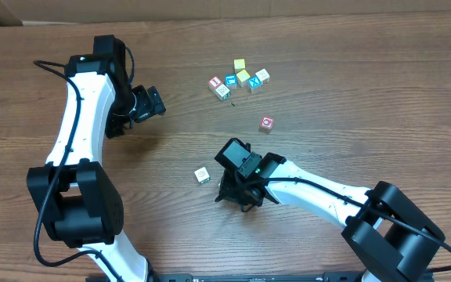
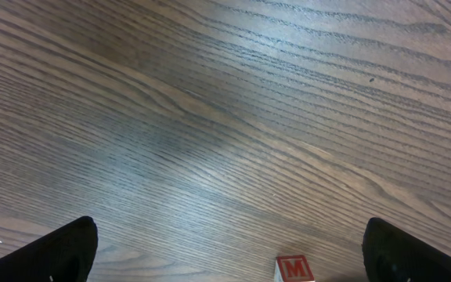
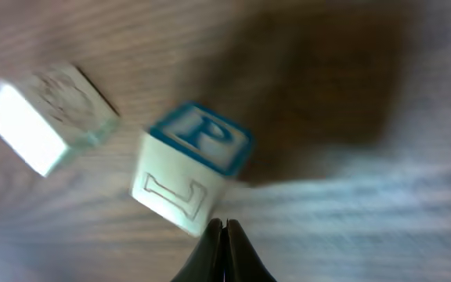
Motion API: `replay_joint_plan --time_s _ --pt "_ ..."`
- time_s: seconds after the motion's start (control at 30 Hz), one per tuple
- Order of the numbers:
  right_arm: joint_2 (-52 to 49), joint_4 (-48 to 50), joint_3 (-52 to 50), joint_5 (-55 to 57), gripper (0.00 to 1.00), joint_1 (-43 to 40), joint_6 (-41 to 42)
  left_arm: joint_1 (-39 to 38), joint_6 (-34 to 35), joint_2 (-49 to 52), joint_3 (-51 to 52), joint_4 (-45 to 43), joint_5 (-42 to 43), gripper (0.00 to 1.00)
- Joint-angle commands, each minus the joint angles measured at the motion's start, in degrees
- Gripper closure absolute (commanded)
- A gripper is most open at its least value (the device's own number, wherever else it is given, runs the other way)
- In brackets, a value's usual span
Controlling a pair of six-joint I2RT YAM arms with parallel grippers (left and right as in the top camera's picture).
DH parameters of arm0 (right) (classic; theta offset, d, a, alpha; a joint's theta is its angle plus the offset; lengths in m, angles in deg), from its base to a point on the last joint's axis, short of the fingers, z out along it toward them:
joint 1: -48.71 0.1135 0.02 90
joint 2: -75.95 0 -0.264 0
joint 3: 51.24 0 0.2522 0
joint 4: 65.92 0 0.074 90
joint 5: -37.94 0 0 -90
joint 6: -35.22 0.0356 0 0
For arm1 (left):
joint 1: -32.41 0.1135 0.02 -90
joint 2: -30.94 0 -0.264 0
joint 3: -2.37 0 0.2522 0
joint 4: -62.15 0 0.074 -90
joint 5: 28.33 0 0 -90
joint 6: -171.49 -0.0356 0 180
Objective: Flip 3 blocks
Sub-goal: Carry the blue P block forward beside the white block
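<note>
The right gripper [image 3: 224, 232] is closed on nothing, its fingers pressed together into one point. The P block [image 3: 192, 168] sits tilted and blurred at 11 o'clock of that point, its lower corner just beside the tips; I cannot tell whether they touch. From overhead the gripper body hides this block. The pale block [image 1: 202, 175] lies near, at 10 o'clock of the right gripper, apart from the P block with bare wood between them.

The ring block [image 1: 266, 123] stands alone at 1 o'clock of the right gripper, with open table [image 1: 351, 117] on all sides. Farther off at 12 o'clock is a cluster [image 1: 239, 78] of seven blocks set close together, some touching, with the M block [image 1: 215, 81] at its left end.

The left gripper [image 1: 153, 103] is wide open and holds nothing, hovering at 9 o'clock of the cluster. Its wrist view shows the M block low between its fingers [image 2: 65, 249] and touching neither.

All blocks lie well in from the table's far edge. The right forearm runs off to 4 o'clock, leaving 6 to 9 o'clock of the pale block as bare wood.
</note>
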Motion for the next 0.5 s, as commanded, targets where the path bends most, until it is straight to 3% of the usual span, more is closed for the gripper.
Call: replay_joint_plan --time_s 0.0,0.3,0.47 --pt "-0.4 1.6 -0.4 6.4 0.96 0.2 1.5 -0.4 -0.7 -1.2 -1.0 -0.1 -0.6 0.0" --pt "-0.4 7.6 -0.4 11.7 0.95 0.1 -1.0 -0.4 -0.7 -1.2 -1.0 -0.1 -0.6 0.0" --pt "-0.4 10.1 -0.3 12.9 0.82 0.1 -6.2 -0.4 -0.7 -1.2 -1.0 -0.1 -0.6 0.0"
